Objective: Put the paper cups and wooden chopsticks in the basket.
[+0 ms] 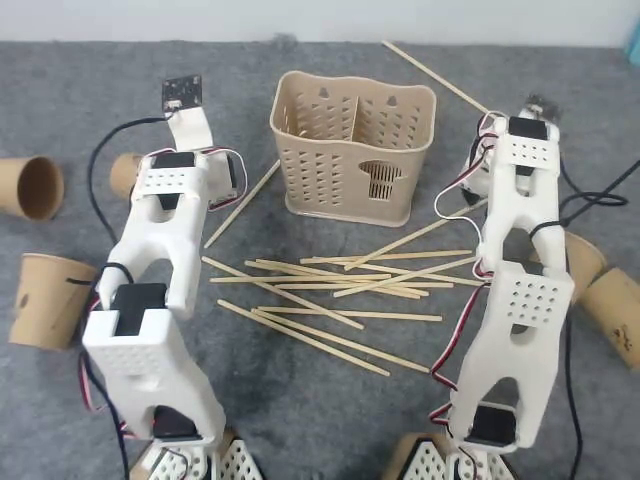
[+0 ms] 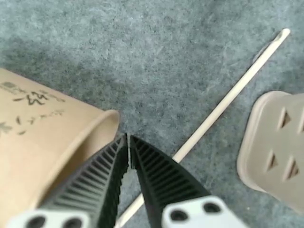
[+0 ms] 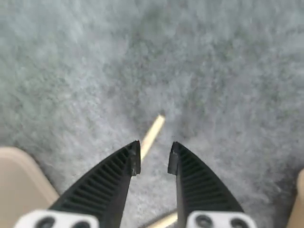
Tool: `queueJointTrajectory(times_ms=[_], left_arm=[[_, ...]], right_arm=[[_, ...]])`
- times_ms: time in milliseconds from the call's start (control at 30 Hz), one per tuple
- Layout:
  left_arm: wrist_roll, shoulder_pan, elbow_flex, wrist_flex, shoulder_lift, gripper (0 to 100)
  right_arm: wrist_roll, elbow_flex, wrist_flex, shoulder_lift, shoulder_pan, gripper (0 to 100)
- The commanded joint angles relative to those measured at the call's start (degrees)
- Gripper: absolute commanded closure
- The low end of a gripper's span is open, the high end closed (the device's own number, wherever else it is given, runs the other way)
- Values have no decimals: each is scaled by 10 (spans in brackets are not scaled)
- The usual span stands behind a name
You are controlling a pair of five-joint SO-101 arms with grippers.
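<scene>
The beige perforated basket [image 1: 352, 145] stands upright at the back centre. Several wooden chopsticks [image 1: 340, 290] lie scattered in front of it. One chopstick [image 1: 243, 203] lies slanted at its left, another chopstick [image 1: 435, 75] behind it. Paper cups lie on their sides: two cups at far left [image 1: 30, 187] [image 1: 50, 300] and one cup [image 1: 125, 172] half hidden by the left arm [image 1: 165, 220]. My left gripper [image 2: 128, 137] is shut and empty, right beside a cup's rim [image 2: 57, 137], with the slanted chopstick [image 2: 223, 104] just beyond. My right gripper [image 3: 154, 156] is open above a chopstick's end [image 3: 153, 129].
Two more paper cups [image 1: 585, 260] [image 1: 615, 310] lie at the right edge beside the right arm [image 1: 520, 300]. A basket corner [image 2: 275, 142] is close to the left gripper, and another basket corner [image 3: 19, 175] is near the right gripper. Grey carpet covers the table.
</scene>
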Motion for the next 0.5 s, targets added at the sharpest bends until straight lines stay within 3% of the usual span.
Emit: queueJointTrajectory(times_ms=[0,300,467], left_arm=[[-1,1,-15,-10,-6,984],[-1,1,-15,-10,-7,984],[-1,1,-15,-10,-7,984]], right_arm=[[-6,-21,-38,5,0,890],[-5,-23,-47,29,0,895],[32,-23,-35,29,0,997]])
